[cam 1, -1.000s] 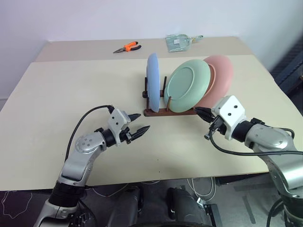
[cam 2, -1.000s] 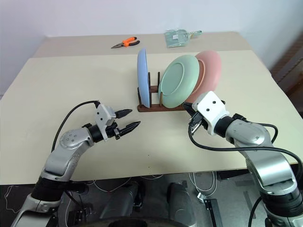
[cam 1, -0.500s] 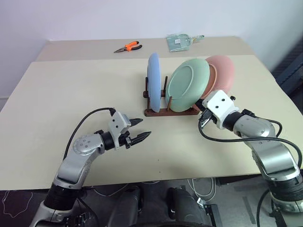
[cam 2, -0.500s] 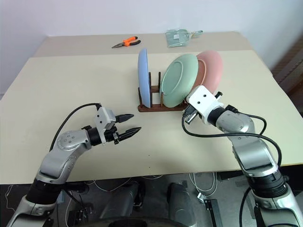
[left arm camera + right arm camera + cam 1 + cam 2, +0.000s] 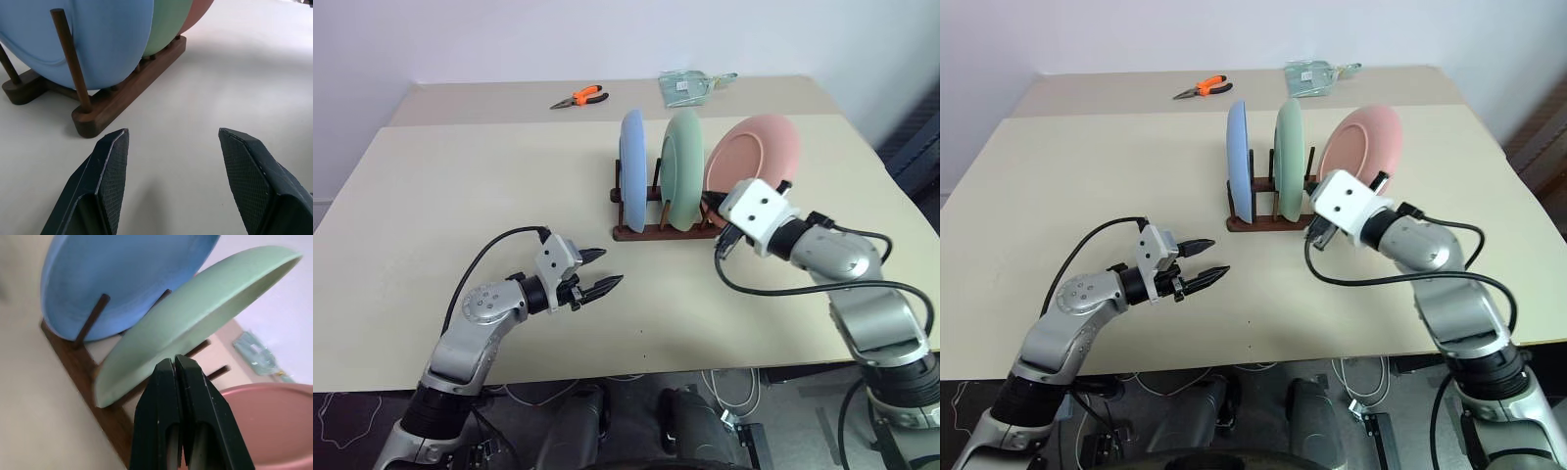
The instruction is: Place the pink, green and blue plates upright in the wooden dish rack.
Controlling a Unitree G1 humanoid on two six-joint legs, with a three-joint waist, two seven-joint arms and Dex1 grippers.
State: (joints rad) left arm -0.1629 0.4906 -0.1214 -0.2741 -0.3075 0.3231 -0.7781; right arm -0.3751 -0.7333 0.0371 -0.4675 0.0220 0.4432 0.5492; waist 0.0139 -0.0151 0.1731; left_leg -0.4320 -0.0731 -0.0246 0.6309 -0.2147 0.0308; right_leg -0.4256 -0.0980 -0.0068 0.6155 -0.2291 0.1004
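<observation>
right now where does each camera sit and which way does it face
Head eye views: on the head, looking forward and down at the table; both arms show.
Left wrist view: low along the open left gripper toward the wooden dish rack.
Right wrist view: along the shut right gripper at the green plate.
Shared: the blue plate and the pink plate show in all views.

bright even light, soft shadows, mostly sharp, right wrist view blurred by motion

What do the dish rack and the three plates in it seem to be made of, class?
Wooden dish rack: dark stained wood, matt, with thin round pegs. Blue plate, green plate and pink plate: smooth and evenly coloured with a soft sheen, probably plastic or glazed ceramic.
</observation>
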